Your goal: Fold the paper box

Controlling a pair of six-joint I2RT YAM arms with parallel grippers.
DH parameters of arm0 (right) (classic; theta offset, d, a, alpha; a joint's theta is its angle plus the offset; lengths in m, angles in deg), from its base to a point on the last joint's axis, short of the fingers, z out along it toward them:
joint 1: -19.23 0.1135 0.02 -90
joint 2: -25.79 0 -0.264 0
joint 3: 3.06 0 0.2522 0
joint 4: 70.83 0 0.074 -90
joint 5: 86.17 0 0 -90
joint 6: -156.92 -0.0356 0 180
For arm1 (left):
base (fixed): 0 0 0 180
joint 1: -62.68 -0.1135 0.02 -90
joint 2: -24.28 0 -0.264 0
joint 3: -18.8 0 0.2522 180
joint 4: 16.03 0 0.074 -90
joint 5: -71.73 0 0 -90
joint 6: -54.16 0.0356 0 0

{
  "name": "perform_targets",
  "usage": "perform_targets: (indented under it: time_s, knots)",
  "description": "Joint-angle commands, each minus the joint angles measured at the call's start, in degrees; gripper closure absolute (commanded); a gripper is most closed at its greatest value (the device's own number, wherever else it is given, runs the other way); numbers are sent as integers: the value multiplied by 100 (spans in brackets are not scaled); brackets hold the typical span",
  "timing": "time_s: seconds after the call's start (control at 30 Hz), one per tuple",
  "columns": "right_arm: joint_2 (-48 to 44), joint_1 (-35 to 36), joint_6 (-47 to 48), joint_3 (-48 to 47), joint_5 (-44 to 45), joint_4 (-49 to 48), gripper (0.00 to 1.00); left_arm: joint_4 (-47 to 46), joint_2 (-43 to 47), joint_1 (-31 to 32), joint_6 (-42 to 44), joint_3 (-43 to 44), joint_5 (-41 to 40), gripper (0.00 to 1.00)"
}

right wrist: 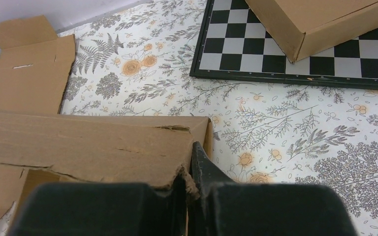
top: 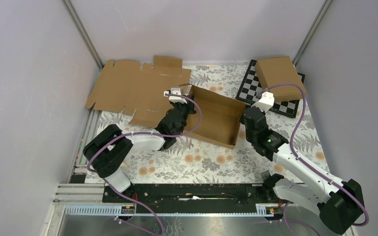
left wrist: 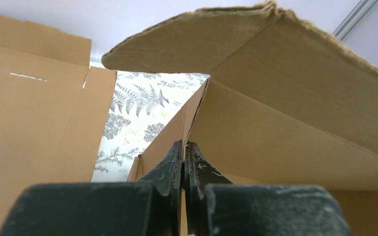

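The paper box (top: 216,115) is a brown cardboard piece, partly folded up, in the middle of the floral cloth. My left gripper (top: 189,110) is at its left side wall. In the left wrist view that gripper (left wrist: 184,147) is shut on the thin upright wall of the box (left wrist: 295,123), and a flap arches overhead. My right gripper (top: 242,118) is at the box's right end. In the right wrist view it (right wrist: 189,167) is shut on a ragged edge of the box's flap (right wrist: 88,142); both fingers show.
A wide flat cardboard sheet (top: 138,88) lies at the back left, near the box's left side. A chessboard (top: 268,91) at the back right carries another brown box (top: 279,76). Grey walls close in the back and sides.
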Motion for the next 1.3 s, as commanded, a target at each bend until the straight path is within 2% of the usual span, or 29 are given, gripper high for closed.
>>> perform_targets:
  time_s: [0.0,0.2,0.27,0.33,0.47,0.6,0.77,0.8,0.93,1.03,1.13,1.27]
  knots:
    - [59,54,-132,-280,-428,-25,100,336,46,120,-497,-160,301,100]
    - [-12,61,-124,-289,-835,665,99,-1112,-171,122,-98,-1125,265,100]
    - [-36,58,-228,-300,-955,953,96,-1171,-164,122,-65,-1306,367,100]
    - [-26,57,-319,-294,-1100,1247,94,-1024,-75,118,-77,-1440,507,94]
    - [0,62,-498,-197,-1264,1643,93,-14,504,124,-10,-1520,729,71]
    - [-119,61,-545,4,-1413,1661,92,1260,1481,131,-156,-1687,830,35]
    - [-182,59,-582,121,-1466,1657,91,3565,2835,131,-915,-1688,875,24]
    - [-183,57,-583,140,-1467,1662,91,3960,3097,128,-1092,-1688,890,17]
    - [-126,56,-569,171,-1478,1655,87,5513,4074,126,-1584,-1515,1100,12]
    - [-86,62,-568,157,-1556,1656,82,6337,4746,130,-1368,-1169,1365,12]
    - [-74,59,-507,140,-1626,1655,77,6485,5147,131,-747,-717,1855,13]
    - [-114,58,-469,176,-1685,1656,75,6484,4672,127,10,81,2118,13]
